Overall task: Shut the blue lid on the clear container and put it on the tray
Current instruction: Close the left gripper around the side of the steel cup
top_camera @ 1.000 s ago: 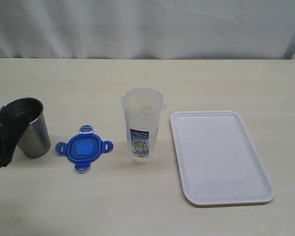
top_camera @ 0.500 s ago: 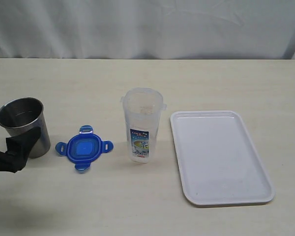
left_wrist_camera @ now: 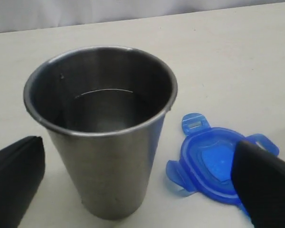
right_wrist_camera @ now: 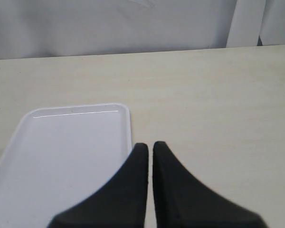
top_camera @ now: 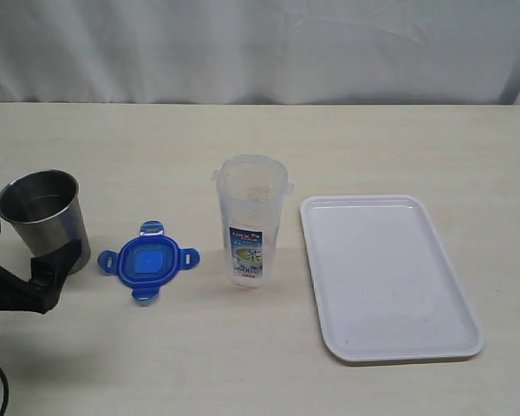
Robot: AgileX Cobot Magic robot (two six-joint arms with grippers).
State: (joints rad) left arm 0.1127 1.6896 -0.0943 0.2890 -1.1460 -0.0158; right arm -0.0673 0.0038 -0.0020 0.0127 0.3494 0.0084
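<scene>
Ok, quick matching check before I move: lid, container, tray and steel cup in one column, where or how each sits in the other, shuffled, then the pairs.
1 lid
2 container
3 tray
4 steel cup

A white, farthest right in the exterior view
B upright, top open, just left of the tray
C lying flat between cup and container
D shiny metal, farthest left

Pairs: 1-C, 2-B, 3-A, 4-D

Test-bench setup: pale table (top_camera: 243, 364), white curtain (top_camera: 260, 48)
</scene>
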